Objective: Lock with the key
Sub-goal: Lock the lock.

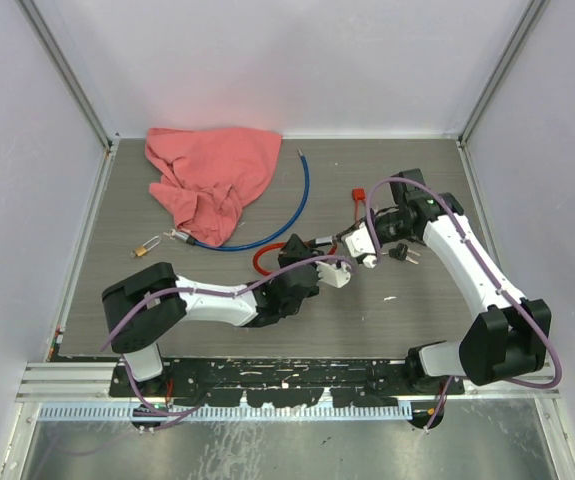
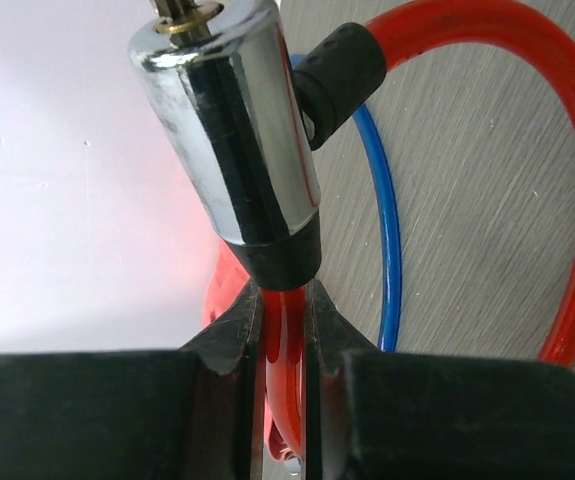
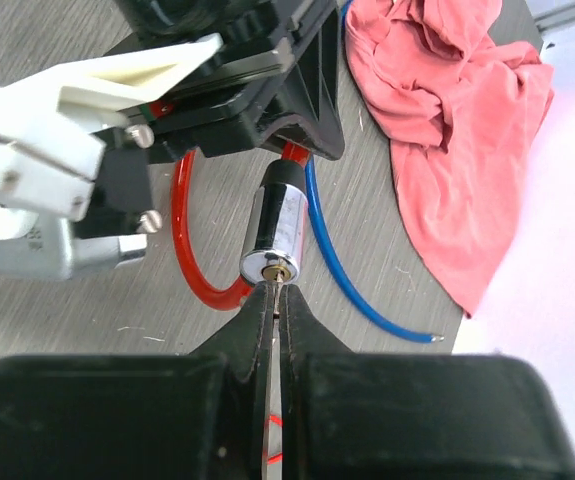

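Here's the lock, lifted off the counter (image 1: 417, 300) mid-scene between the two arms: a polished chrome cylinder (image 3: 277, 225) with a black collar at its base and a glossy red cable (image 2: 567, 200) looping out of it. The left gripper (image 2: 285, 310) has its jaws clamped on that red cable just below the black collar, holding the cylinder upright in its own wrist view. A second black end piece sits against the cylinder's side where the loop comes back round. At the cylinder's end face there's a small brass keyway (image 3: 282, 268), and the right gripper (image 3: 277, 300) is right on it, jaws pressed together on the key (image 3: 278, 290), a thin metal sliver whose tip meets the keyway; how deep it sits, I can't tell. Behind, a blue cable (image 1: 302, 195) curves across the counter, a pink cloth (image 1: 212, 175) lies crumpled at the back, and a small brass padlock (image 1: 147, 247) rests at the left.
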You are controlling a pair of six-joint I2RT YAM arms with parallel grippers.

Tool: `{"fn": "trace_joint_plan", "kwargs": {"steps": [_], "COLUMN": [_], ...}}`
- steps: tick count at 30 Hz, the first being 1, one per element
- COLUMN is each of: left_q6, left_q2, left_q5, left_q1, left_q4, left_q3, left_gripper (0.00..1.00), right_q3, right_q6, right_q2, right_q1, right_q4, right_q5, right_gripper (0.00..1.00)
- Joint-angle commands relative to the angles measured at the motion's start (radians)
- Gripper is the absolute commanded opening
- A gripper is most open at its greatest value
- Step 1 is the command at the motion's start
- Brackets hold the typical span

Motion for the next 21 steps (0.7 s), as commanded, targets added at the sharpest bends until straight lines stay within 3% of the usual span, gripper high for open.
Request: {"fn": "trace_joint_plan", "kwargs": {"steps": [1, 4, 7, 14, 21], "left_q6": [-0.074, -0.1, -0.101, -0.157, -0.172], "left_q2": [-0.026, -0.043, -0.058, -0.074, -0.078], "left_q5": [0.037, 0.059, 0.076, 0.104, 0.105], "left_q1": [0.034, 0.047, 0.056, 0.069, 0.07], "left_q4": [-0.114, -0.139, -0.155, -0.179, -0.176], "left_q3": [-0.016, -0.018, -0.023, -0.025, -0.029], "left_gripper": [0.0, 0.0, 0.0, 0.0, 0.0], "right_q3": [-0.023, -0.013, 0.038, 0.119, 0.15], "right_q6": [-0.189, -0.197, -0.106, 0.097, 0.271], "right_q2": [-0.025, -0.023, -0.01, -0.016, -0.053], "right_q1": [-0.003, -0.002, -0.006, -0.06, -0.133], "right_q4": [-0.058, -0.053, -0.054, -0.081, -0.103], "right_q5": [-0.05, -0.062, -0.08, -0.126, -0.149], "right_gripper": [0.01, 0.01, 0.03, 0.36, 0.47]}}
